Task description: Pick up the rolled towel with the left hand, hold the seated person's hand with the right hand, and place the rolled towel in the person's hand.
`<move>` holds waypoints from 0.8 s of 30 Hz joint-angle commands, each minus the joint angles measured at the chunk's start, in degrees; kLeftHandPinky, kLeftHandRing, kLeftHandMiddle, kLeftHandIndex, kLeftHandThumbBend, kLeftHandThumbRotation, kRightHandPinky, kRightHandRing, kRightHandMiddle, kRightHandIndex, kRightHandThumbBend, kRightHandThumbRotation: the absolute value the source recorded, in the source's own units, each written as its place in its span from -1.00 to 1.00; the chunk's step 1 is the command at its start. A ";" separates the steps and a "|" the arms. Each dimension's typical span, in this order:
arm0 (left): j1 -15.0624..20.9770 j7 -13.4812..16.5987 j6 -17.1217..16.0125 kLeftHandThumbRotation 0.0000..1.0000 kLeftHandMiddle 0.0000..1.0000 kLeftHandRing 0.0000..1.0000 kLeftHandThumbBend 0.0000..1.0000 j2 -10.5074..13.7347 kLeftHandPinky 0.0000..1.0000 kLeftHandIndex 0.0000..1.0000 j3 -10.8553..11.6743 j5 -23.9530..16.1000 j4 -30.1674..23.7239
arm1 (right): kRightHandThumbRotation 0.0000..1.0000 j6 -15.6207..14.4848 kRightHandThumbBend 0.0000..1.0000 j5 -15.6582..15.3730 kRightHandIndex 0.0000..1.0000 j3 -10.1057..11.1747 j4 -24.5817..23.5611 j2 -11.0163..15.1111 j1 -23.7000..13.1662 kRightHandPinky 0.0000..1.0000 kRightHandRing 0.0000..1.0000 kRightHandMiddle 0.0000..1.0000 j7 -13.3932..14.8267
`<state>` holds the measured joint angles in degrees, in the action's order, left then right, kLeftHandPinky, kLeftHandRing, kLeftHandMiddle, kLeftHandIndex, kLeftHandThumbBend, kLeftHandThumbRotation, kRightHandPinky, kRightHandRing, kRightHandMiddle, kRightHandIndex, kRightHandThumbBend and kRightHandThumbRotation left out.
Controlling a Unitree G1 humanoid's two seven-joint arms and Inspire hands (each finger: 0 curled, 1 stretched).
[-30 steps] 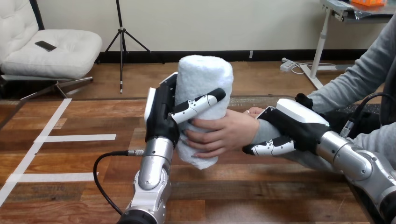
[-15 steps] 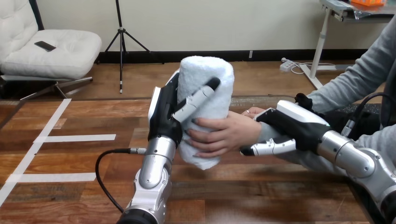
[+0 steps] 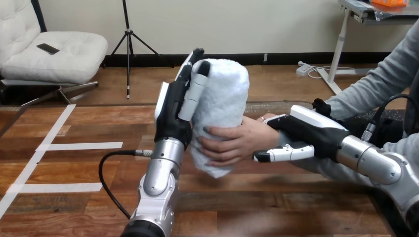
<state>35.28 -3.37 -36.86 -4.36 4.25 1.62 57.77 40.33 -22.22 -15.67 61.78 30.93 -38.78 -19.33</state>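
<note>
Rolled towel (image 3: 222, 94) stands nearly upright above the wooden table (image 3: 74, 173), at the middle of your head view. The person's hand (image 3: 237, 140) reaches in from 3 o'clock and wraps around the towel's lower half. Your left hand (image 3: 173, 111) sits at the towel's 9 o'clock side, its fingers (image 3: 195, 91) straight and pointing to 12 o'clock, lying flat along the roll. Your right hand (image 3: 311, 131) is at 3 o'clock of the person's hand, half open around the person's wrist (image 3: 277, 140), with its palm over the wrist and its thumb (image 3: 281, 154) underneath.
</note>
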 commanded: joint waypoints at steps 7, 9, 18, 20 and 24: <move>-1.47 -0.55 -0.44 1.00 0.95 1.00 1.00 1.72 1.00 0.86 -0.12 -0.25 -5.87 | 0.86 0.64 1.00 3.80 0.58 1.97 -1.28 0.74 -4.39 0.36 0.51 0.55 -5.82; -1.92 -0.45 -0.29 1.00 0.95 1.00 1.00 1.86 1.00 0.86 -0.13 -0.33 -6.62 | 0.89 0.39 1.00 4.82 0.60 2.26 -1.29 0.69 -4.29 0.39 0.54 0.58 -7.46; -4.49 0.77 0.01 0.98 0.93 0.94 1.00 2.96 1.00 0.84 -0.58 -1.73 -11.03 | 0.96 -0.03 1.00 7.29 0.66 3.12 -1.54 0.95 -3.76 0.45 0.62 0.65 -11.28; -5.12 0.84 0.14 0.97 0.93 0.93 1.00 3.20 1.00 0.84 -0.70 -1.94 -12.19 | 0.98 -0.28 1.00 7.66 0.66 3.29 -1.75 1.03 -3.59 0.45 0.63 0.65 -11.70; -6.85 0.25 0.49 0.96 0.93 0.92 1.00 3.86 1.00 0.84 -0.69 -1.73 -15.24 | 0.99 -0.52 1.00 8.67 0.67 3.76 -2.10 1.18 -3.09 0.45 0.63 0.65 -12.17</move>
<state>28.77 -2.89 -36.41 -2.42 4.00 0.42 48.86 39.91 -15.82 -14.66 61.73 31.57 -38.77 -31.21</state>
